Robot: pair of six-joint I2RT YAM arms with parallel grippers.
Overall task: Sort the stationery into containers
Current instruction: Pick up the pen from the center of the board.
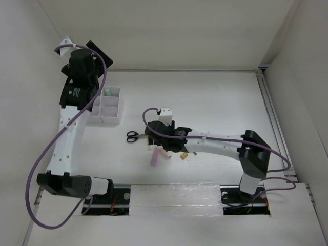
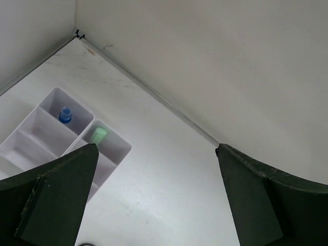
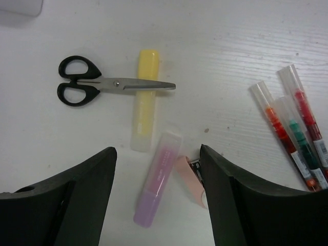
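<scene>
Currently left fingers (image 2: 56,195) wide, empty, above white translucent plastic organizer box (image 1: 110,114) near table's (image 1: 215,97) far-left corner; green highlighter (image 2: 98,134), blue-capped bottle (image 2: 65,115) inside. Right fingers (image 3: 72,195) parted, empty, over pink highlighter (image 3: 156,189) mid-table; black-handled scissors (image 3: 115,84) cross yellow highlighter (image 3: 143,118) nearby.

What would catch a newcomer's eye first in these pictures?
Black-handled scissors lying across a yellow highlighter at the table's centre, with the right claw open over a pink highlighter beside them. Back left, the white organizer box already holds a blue-capped bottle and a green highlighter.
</scene>
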